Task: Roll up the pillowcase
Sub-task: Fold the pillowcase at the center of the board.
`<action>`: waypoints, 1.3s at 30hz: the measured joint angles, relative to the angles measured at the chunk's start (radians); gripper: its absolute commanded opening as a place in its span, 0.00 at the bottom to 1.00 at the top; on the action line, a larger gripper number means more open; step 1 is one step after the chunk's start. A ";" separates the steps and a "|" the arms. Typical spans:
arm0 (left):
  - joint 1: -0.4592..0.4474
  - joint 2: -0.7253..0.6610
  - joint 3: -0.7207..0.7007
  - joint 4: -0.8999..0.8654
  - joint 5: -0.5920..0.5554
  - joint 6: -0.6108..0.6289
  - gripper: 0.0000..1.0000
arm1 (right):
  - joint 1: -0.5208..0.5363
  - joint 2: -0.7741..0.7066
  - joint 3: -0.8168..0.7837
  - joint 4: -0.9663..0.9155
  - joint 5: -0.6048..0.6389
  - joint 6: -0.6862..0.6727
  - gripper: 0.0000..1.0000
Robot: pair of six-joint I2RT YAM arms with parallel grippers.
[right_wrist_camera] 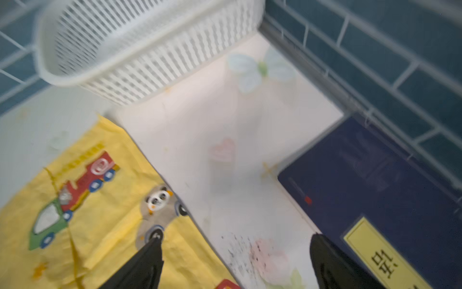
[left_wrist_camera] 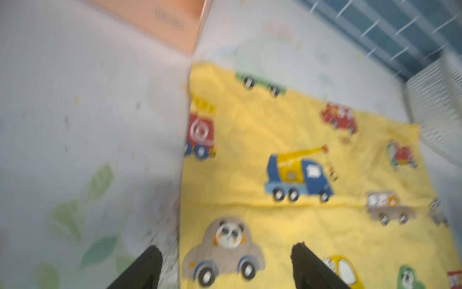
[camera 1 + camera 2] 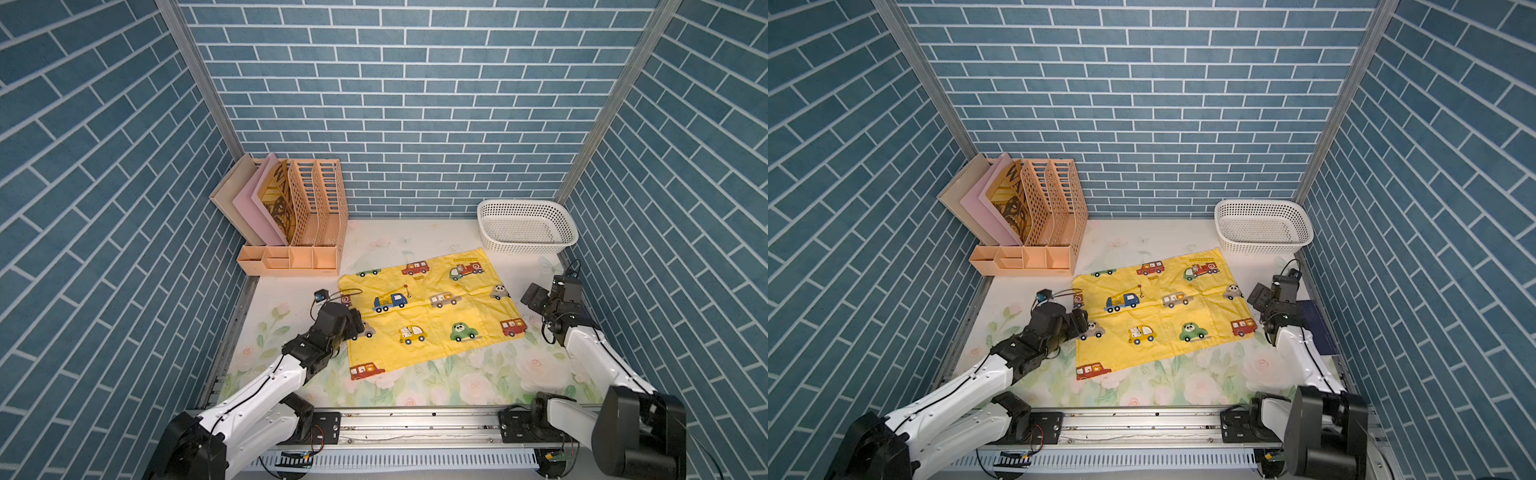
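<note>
Pillowcase [image 3: 432,328] lies flat (edge hidden beneath left gripper [image 2: 226,247]); right gripper [image 1: 236,239] beside it; both spread apart.

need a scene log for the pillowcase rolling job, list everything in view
pillowcase: one, yellow with cartoon vehicles and pandas, lying flat mid-table on the mat
table mat: one, pale floral, covering the table
file organiser: one, peach, far left corner
boards: three, beige, pink and brown-printed, leaning at the organiser's left end
basket: one, white perforated, far right corner, looks empty
book: one, dark blue with a yellow label, along the right wall
left gripper: one, black, open, at the pillowcase's left edge
right gripper: one, black, open, at the pillowcase's right edge, next to the book
</note>
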 measured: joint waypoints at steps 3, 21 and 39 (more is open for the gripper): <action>-0.064 0.020 -0.012 -0.086 0.043 -0.090 0.82 | -0.043 0.029 0.000 -0.042 -0.040 0.023 0.95; -0.428 0.229 0.165 -0.454 0.099 -0.385 0.76 | -0.082 0.034 0.000 -0.040 0.000 0.029 0.98; -0.446 0.103 0.050 -0.350 0.060 -0.490 0.59 | -0.082 0.050 -0.006 0.016 0.011 0.030 0.99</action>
